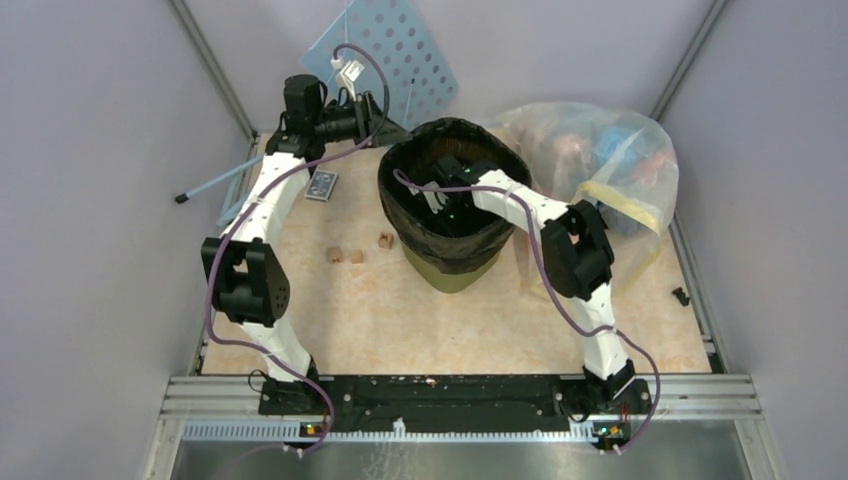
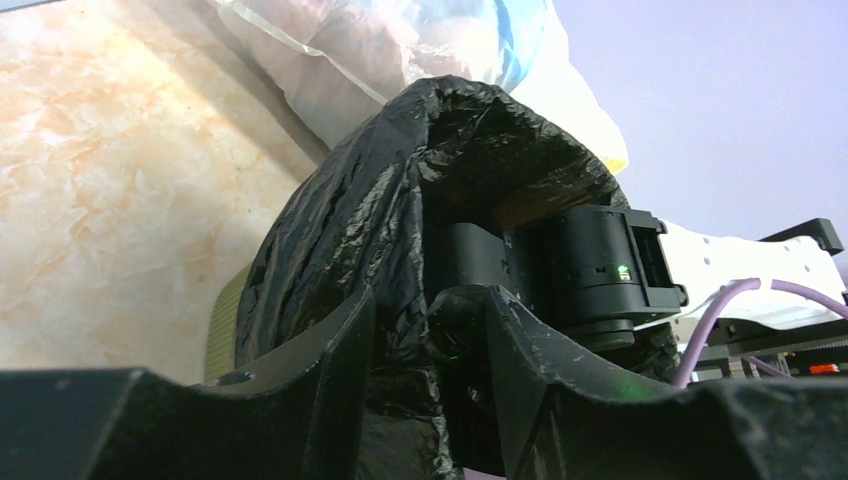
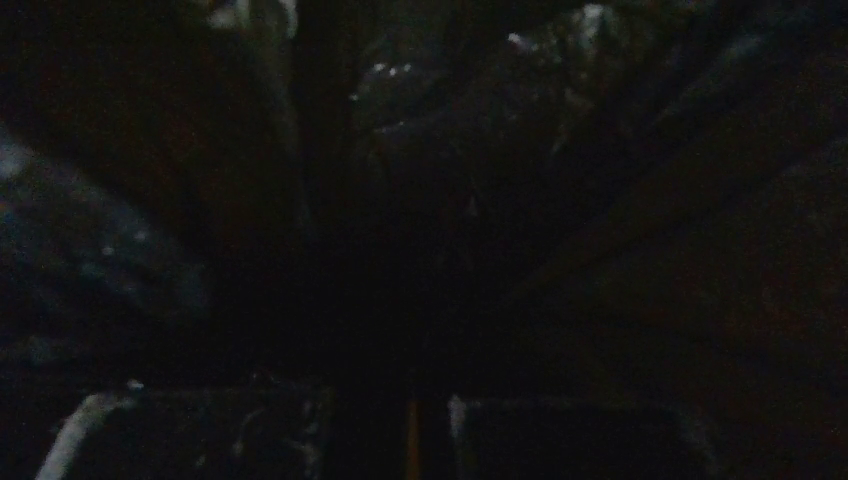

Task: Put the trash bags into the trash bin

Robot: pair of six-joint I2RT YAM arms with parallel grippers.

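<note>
The olive-green trash bin [image 1: 450, 272] stands mid-table, and a strip of it shows in the left wrist view [image 2: 225, 330]. The black trash bag [image 1: 470, 240] lines it and is folded over the rim. My left gripper [image 1: 392, 130] is at the bin's back-left rim, and in its wrist view the left gripper [image 2: 430, 300] is closing on a bunched fold of the bag [image 2: 350, 200]. My right gripper [image 1: 445, 200] reaches down inside the lined bin. Its wrist view is nearly black, showing only faint bag creases [image 3: 450, 100], so its jaws cannot be read.
A clear bag of colourful rubbish with yellow ties [image 1: 600, 160] lies right of the bin. A pale blue perforated board [image 1: 390, 50] leans at the back. Three small wooden cubes [image 1: 345, 255], a small grey card [image 1: 322, 185] and a blue rod [image 1: 215, 185] lie to the left.
</note>
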